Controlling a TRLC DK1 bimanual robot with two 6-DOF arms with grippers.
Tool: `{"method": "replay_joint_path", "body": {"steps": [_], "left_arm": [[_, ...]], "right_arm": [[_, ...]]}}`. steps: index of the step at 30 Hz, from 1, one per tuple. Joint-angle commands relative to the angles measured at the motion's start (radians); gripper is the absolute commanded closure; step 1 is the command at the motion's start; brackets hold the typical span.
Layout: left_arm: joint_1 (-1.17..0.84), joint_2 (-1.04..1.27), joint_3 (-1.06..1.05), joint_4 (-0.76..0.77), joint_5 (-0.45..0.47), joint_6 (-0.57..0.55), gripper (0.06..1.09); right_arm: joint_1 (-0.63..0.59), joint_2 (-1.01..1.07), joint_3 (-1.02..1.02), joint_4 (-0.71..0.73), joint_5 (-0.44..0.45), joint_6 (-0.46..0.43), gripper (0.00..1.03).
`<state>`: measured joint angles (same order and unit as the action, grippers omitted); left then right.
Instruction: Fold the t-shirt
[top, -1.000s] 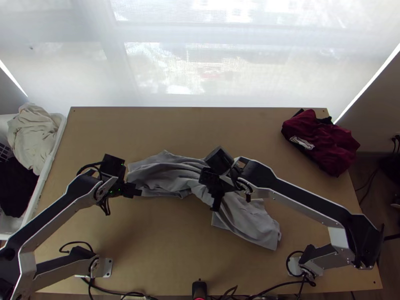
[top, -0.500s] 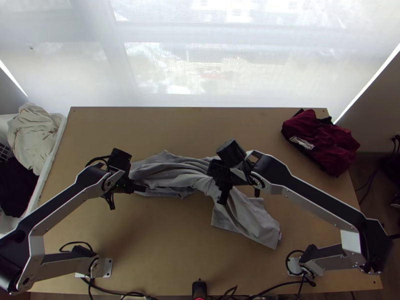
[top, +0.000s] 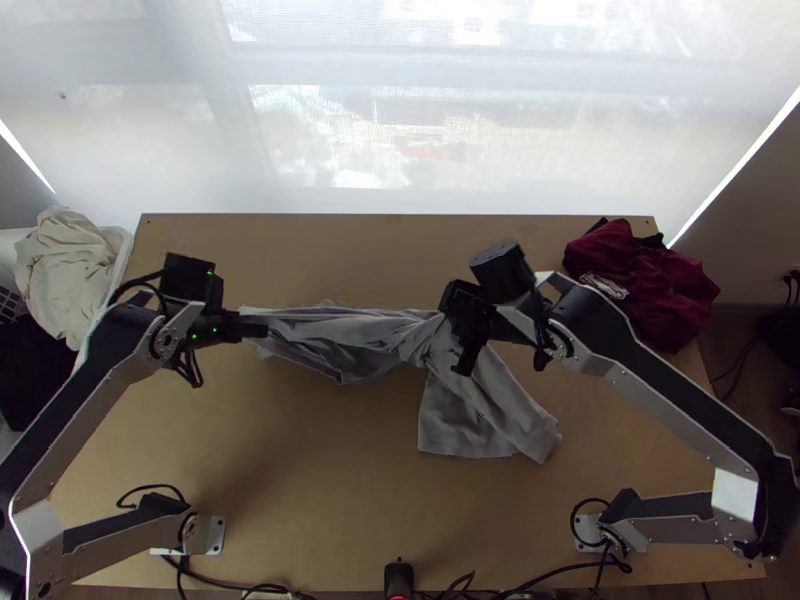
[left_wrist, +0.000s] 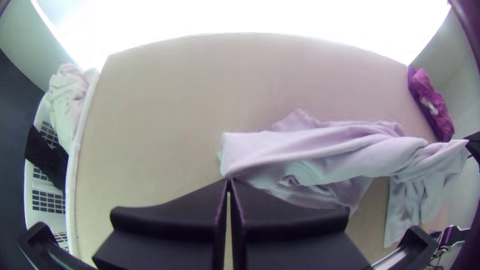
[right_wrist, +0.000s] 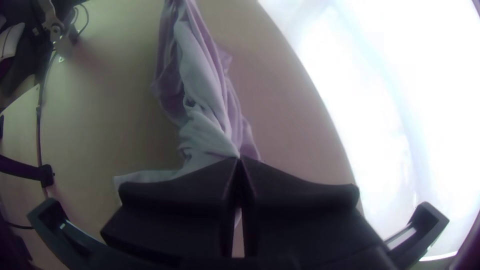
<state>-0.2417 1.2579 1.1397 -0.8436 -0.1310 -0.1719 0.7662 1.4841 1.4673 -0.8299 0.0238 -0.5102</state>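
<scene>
1. Grey t-shirt (top: 395, 343) ran bunched across the table (top: 320, 480) from 10 to 4 o'clock.
2. Left claw (left_wrist: 228, 181) pinched its 10-o'clock end; right claw (right_wrist: 239, 159), its gathered middle.
3. Both grips probably served to tug creases straight.

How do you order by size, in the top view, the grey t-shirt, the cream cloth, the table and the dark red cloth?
Table
Grey t-shirt
Dark red cloth and cream cloth: too alike to rank
</scene>
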Motion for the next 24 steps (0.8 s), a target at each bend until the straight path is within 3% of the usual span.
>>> {"method": "replay_joint_path", "body": {"steps": [1, 13, 24], "left_arm": [[0.09, -0.061, 0.229, -0.069, 0.004, 0.003, 1.05], [0.291, -0.084, 0.617, -0.083, 0.054, 0.006, 1.05], [0.311, -0.158, 0.77, -0.091, 0.057, -0.028, 1.05]], "right_arm": [[-0.038, -0.03, 0.137, -0.017, 0.065, -0.047, 1.0], [-0.033, -0.019, 0.429, 0.037, 0.177, -0.105, 1.0], [-0.007, -0.074, 0.458, 0.261, 0.277, -0.165, 1.0]]}}
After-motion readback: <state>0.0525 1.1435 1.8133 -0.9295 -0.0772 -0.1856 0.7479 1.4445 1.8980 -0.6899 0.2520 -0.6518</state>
